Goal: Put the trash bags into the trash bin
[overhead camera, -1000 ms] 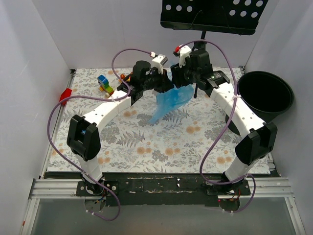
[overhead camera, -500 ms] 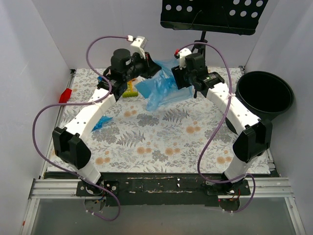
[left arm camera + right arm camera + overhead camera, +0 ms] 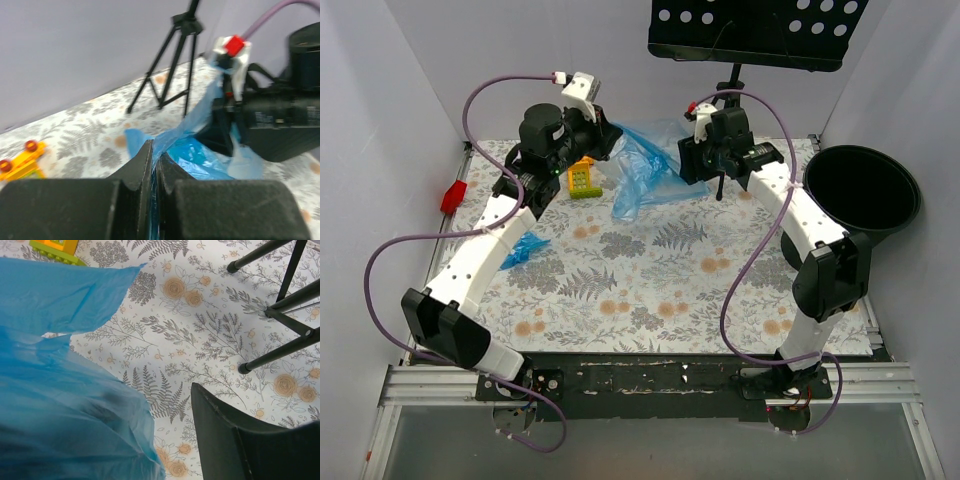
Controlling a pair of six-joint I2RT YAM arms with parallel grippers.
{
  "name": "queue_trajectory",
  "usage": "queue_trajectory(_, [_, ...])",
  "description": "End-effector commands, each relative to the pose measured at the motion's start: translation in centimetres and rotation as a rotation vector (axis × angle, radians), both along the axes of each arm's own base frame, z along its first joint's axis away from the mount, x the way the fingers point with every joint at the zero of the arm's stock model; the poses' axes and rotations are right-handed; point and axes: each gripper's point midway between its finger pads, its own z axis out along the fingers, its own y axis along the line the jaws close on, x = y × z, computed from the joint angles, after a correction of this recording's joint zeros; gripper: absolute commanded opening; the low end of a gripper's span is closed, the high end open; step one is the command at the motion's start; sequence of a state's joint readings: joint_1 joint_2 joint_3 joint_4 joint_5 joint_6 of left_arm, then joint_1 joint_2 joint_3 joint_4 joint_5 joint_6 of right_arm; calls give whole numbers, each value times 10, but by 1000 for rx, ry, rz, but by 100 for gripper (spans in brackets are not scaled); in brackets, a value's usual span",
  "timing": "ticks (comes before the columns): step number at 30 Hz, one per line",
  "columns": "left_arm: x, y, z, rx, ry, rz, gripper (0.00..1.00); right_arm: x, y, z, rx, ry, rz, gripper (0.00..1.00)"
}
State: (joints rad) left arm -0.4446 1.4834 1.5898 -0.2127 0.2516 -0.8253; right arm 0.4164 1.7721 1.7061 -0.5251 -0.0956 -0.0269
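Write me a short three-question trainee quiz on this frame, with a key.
1. True or false: a blue bag lies inside the trash bin.
2. What does the left end effector pinch? A) yellow block B) large blue bag C) tripod leg
3. Which side of the table holds the small blue wad?
Key: 1 false; 2 B; 3 left.

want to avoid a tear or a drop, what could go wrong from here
1. The bag spans between the left gripper, shut on it, and the right gripper; pulling apart could tear the thin film.
2. The right jaws stand open, so that side may slip off before reaching the bin.
3. The hanging film is close to the block and could drag it.
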Motion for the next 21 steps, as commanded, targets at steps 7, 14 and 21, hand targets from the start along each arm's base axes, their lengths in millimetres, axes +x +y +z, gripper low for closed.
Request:
queue_trajectory(7, [9,83,-46,311,-95,303,0,-12,-87,-15,-56,49,-147,53])
queue_trajectory(14, [0,63,-90,342,-8,165,0,-27,-50,19,60,10,54,3])
queue_trajectory(21, [28,46,-52,278,-12,170,0,-23,29,90,30,-201,241,1])
